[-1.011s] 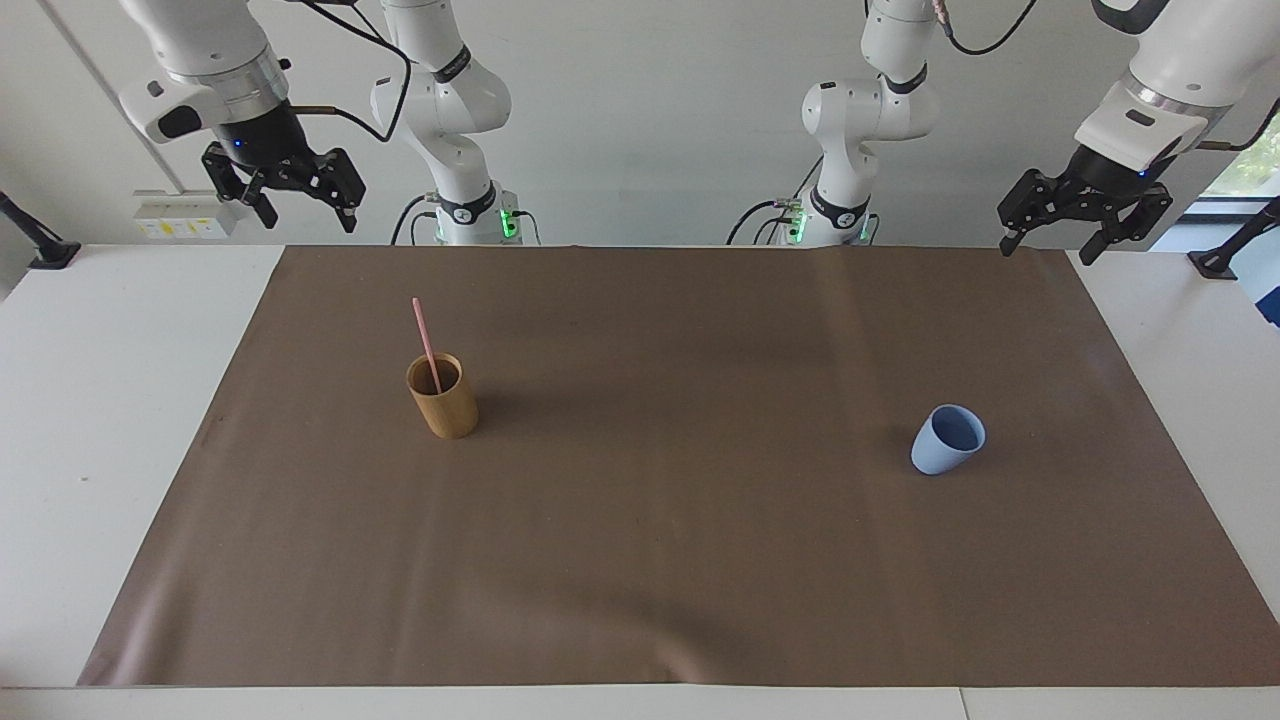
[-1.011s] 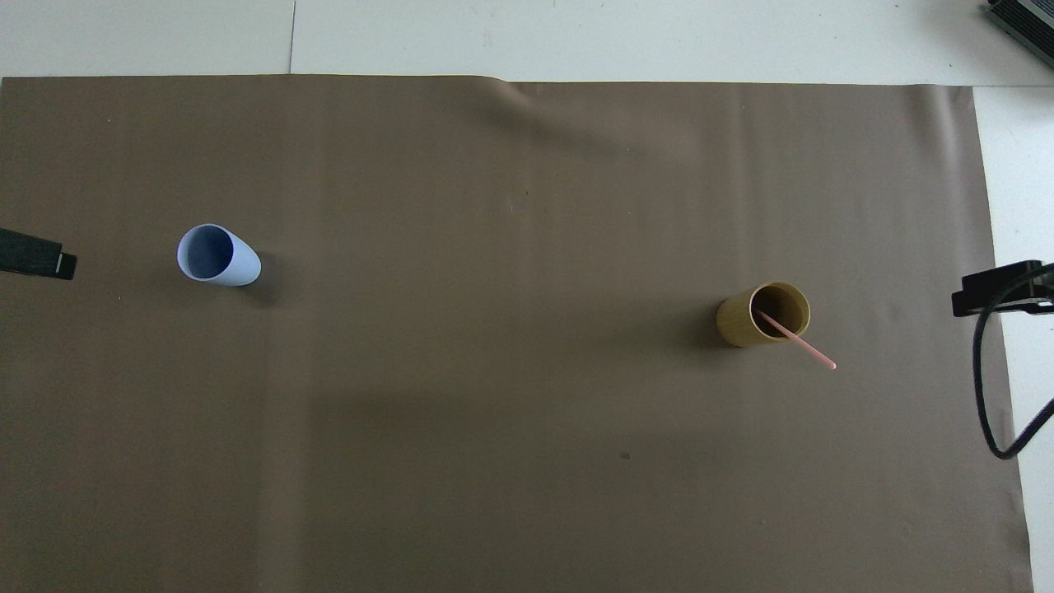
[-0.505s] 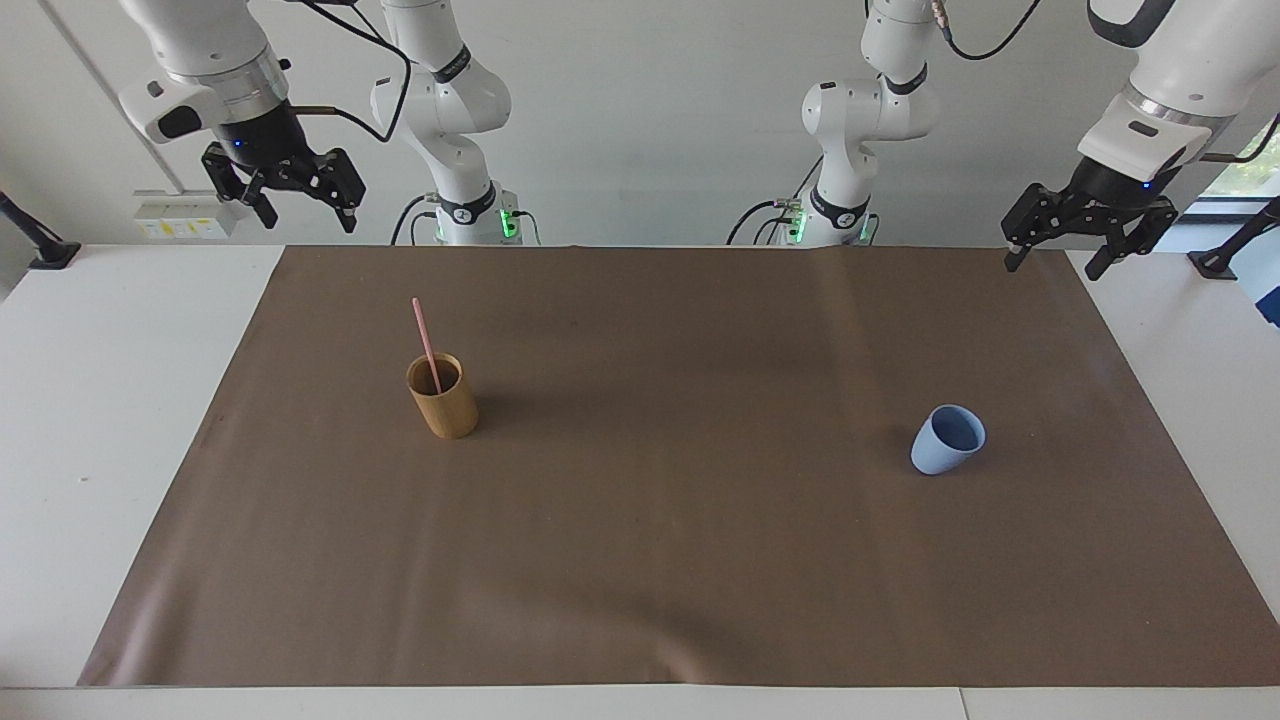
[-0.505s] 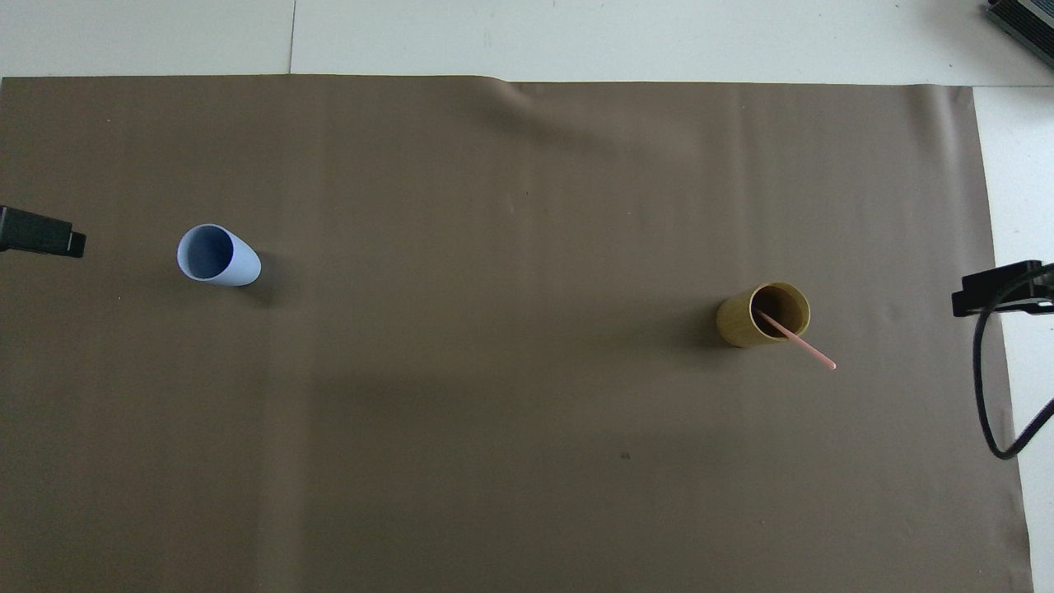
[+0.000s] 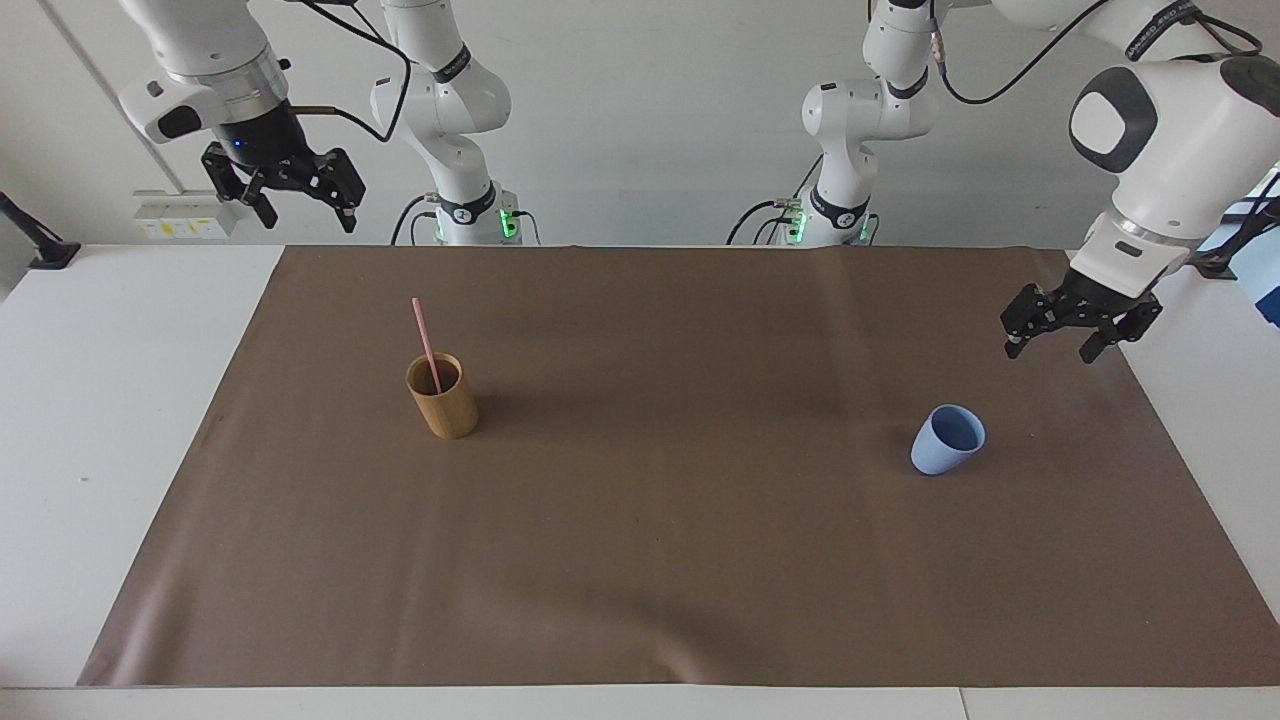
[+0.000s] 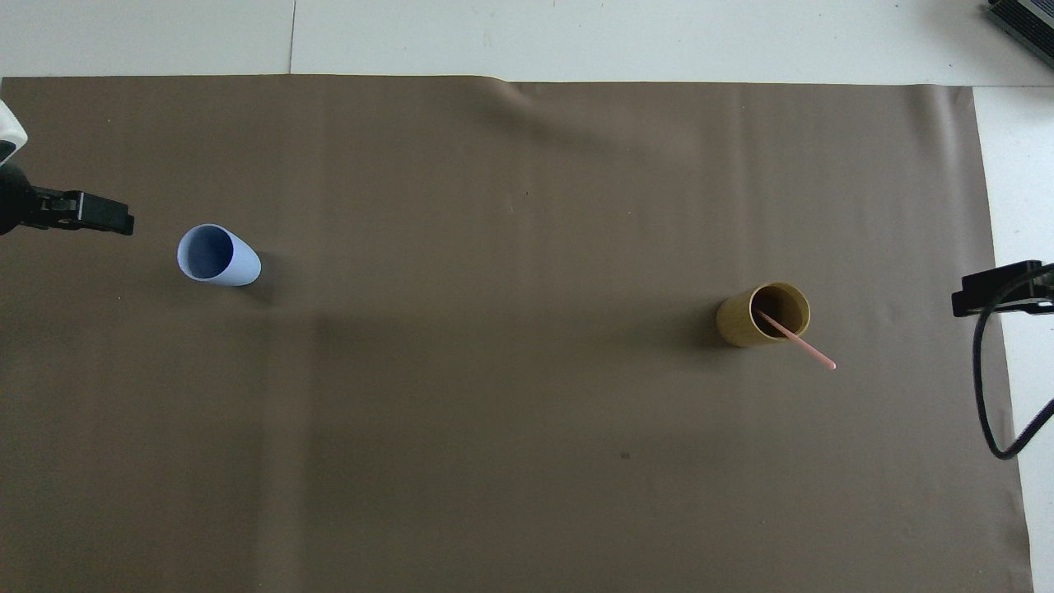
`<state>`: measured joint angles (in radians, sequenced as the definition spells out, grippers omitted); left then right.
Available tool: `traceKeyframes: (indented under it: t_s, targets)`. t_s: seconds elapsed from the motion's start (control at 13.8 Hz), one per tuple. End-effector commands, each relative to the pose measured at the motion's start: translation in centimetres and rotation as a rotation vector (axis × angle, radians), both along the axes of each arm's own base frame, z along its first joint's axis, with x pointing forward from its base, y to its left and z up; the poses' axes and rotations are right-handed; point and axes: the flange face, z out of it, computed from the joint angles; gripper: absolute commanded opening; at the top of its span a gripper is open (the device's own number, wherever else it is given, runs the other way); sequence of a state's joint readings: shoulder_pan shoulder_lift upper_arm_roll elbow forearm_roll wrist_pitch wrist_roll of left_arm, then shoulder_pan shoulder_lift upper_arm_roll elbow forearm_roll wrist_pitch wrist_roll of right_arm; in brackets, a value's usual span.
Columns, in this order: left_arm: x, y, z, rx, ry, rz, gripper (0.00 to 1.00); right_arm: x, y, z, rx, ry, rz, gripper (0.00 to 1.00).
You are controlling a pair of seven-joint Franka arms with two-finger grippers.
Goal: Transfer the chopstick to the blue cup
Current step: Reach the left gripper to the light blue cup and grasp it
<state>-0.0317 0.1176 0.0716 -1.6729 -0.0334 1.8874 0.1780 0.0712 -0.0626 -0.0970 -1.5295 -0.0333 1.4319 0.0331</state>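
Observation:
The pink chopstick (image 5: pixel 427 340) (image 6: pixel 799 342) stands tilted in a tan bamboo cup (image 5: pixel 443 398) (image 6: pixel 753 317) toward the right arm's end of the table. The blue cup (image 5: pixel 946 440) (image 6: pixel 216 255) stands upright and empty toward the left arm's end. My left gripper (image 5: pixel 1050 350) (image 6: pixel 103 222) hangs open and empty over the mat's edge close to the blue cup, apart from it. My right gripper (image 5: pixel 308 220) (image 6: pixel 996 290) waits open and empty, high over the mat's side edge at its own end.
A brown mat (image 5: pixel 700 550) covers most of the white table. A black cable (image 6: pixel 988 395) hangs from the right arm over the mat's edge. Both arm bases stand at the robots' end of the table.
My left gripper has come down and moved out over the mat toward the blue cup. The right arm, both cups and the chopstick have not moved.

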Motion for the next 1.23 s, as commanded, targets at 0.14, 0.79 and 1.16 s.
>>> traceKeyframes:
  t_s: [0.14,0.79,1.16]
  targets:
    - [0.8,0.2,-7.8,0.014,0.016,0.007,1.0,-0.4,-0.4,0.3,-0.004,-0.002,0.018,1.0]
    - [1.7,-0.1,-17.2,0.016,0.016,0.003,0.37,-0.4,-0.4,0.3,-0.004,-0.002,0.018,1.0]
    - [1.3,-0.7,-17.4,0.015,0.048,-0.007,0.0,-0.4,-0.4,0.3,-0.004,-0.002,0.017,1.0]
